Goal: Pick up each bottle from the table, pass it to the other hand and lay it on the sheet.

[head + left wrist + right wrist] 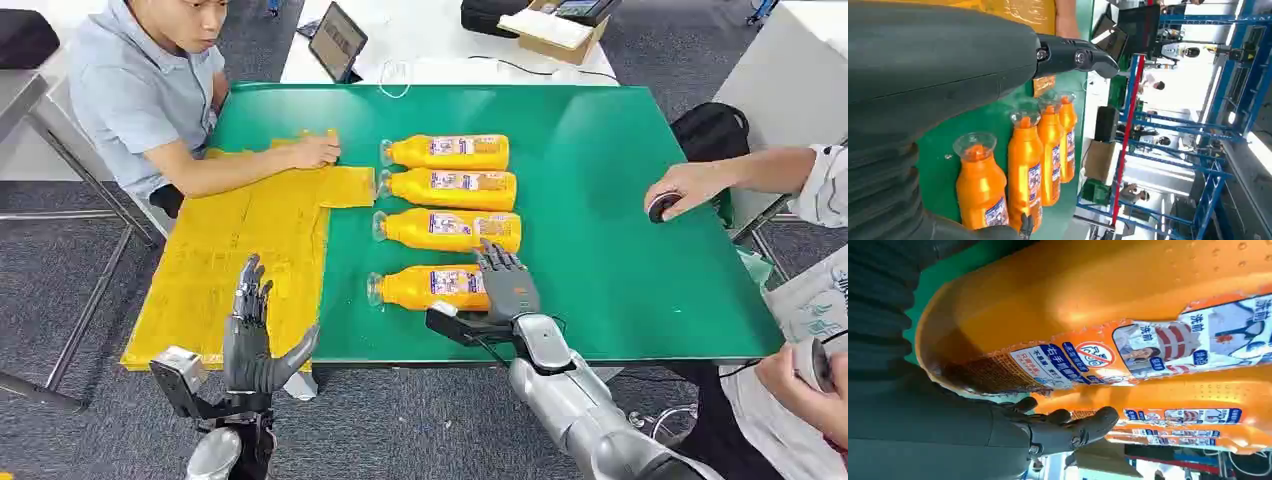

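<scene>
Four orange bottles (447,219) laid in a row on green table (620,230), right hand (503,282) spread flat over nearest bottle (428,288), nothing gripped, left hand (253,340) raised open above yellow sheet (240,250), nothing held.

Nearest bottle (430,288): base end under right hand (505,282); not grasped. Labels: print partly readable. Sheet (235,260): lower left corner overhangs table (620,200), part hidden behind left hand (255,345).
</scene>
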{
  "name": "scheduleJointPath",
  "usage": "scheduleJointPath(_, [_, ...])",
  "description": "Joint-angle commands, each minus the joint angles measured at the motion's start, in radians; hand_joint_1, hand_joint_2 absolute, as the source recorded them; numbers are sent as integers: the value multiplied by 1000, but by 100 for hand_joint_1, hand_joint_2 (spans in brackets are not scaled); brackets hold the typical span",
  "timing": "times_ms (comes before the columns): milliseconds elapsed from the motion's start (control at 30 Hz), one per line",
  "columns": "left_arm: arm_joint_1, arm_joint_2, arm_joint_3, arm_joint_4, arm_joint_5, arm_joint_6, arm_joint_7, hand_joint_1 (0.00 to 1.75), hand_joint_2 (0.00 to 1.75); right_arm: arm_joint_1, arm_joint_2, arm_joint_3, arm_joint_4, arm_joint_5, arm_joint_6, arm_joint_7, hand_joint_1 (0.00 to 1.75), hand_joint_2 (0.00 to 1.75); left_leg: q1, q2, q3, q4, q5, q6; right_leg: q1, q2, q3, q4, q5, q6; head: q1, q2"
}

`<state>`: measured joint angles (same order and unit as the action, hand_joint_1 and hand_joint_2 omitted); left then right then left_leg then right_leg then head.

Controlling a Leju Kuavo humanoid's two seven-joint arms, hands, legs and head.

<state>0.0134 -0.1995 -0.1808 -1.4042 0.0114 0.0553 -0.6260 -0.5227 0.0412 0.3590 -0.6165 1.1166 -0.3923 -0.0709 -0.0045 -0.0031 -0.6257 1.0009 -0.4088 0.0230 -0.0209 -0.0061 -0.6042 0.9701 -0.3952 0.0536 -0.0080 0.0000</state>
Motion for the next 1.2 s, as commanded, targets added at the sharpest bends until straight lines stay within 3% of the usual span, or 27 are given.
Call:
scheduleJointPath(33, [-25,6,13,34,-2,-10,8,0,175,-23,3,-4,119,-94,112,-90,9,175,1,0,4,0,-2,-1,1,0,4,-1,-1,-2,0,0])
scheduleJointPath(67, [-23,5,10,35,-2,-10,8,0,175,-11,1,-18,125,-131,135,-109,171,175,1,-1,5,-1,-1,-1,1,-1,5,-1,-2,-2,0,0])
scheduleJointPath(233, [-29,7,0,21,-3,-16,10,0,175,-21,-4,-19,149,-175,160,-134,175,175,1,-1,7,0,-2,-2,2,-1,6,-1,-2,-2,0,0])
scheduleJointPath(300, [-34,5,-6,25,47,-63,23,0,175,-23,-17,-54,168,-271,291,-202,175,175,1,-2,6,-1,-1,-1,1,-1,5,-1,-1,-2,0,0])
scheduleJointPath(367, [-37,7,-14,32,51,-70,23,0,175,-16,-25,-79,177,-321,330,-235,175,175,1,-4,8,-1,-1,-2,2,-4,8,-2,-2,-2,0,0])
scheduleJointPath(533, [-49,13,-18,29,51,-62,14,0,175,-23,-24,-86,193,-369,326,-247,175,175,2,-1,18,-1,-4,-2,2,-1,16,-3,-2,-3,0,0])
scheduleJointPath(867, [-54,14,-9,32,68,-62,18,0,175,-18,-20,-93,172,-490,409,-290,175,175,2,2,24,-1,-5,-2,2,2,15,-3,-2,-3,0,0])
scheduleJointPath(1067, [-58,12,-5,39,76,-60,14,0,175,-4,-10,-103,162,-525,401,-322,175,175,3,3,26,-2,-5,-3,3,2,18,-4,-2,-5,0,0])
scheduleJointPath(1200, [-48,4,3,42,104,-56,26,0,175,41,30,-178,54,-666,364,-423,175,175,2,4,26,-2,-5,-3,3,3,22,-3,-2,-4,0,0])
